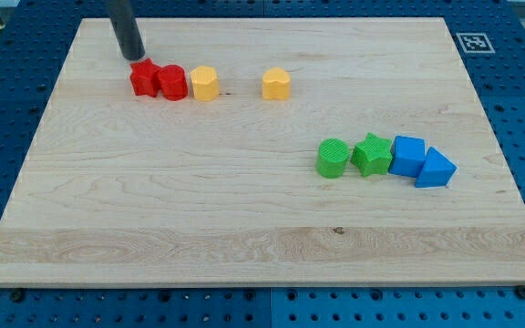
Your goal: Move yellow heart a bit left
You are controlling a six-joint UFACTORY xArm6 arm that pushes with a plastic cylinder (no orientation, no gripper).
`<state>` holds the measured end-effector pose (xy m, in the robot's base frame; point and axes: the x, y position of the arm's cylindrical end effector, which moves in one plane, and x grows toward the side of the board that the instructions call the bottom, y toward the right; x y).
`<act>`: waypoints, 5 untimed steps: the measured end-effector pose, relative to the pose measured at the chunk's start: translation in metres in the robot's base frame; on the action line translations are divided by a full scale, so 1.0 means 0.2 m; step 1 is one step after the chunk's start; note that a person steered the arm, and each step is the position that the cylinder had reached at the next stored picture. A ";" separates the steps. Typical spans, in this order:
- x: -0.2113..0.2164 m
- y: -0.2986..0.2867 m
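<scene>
My tip [135, 57] rests on the board near the view's top left, just above a red star-like block [143, 78], close to it or touching. A red round block [172, 82] sits against that red block's right side. A yellow hexagon-like block [205, 83] stands right of the red pair. The yellow heart [276, 84] stands alone further right, with a gap between it and the other yellow block. My tip is well to the left of the heart, with three blocks between them.
A row of blocks lies at the view's right: a green cylinder [333, 157], a green star [372, 153], a blue cube [409, 155] and a blue triangle [435, 169]. The wooden board [244, 237] sits on a blue perforated table.
</scene>
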<state>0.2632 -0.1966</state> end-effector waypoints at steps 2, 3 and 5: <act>-0.23 0.58; -0.14 0.97; 0.30 1.45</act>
<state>0.3242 0.0928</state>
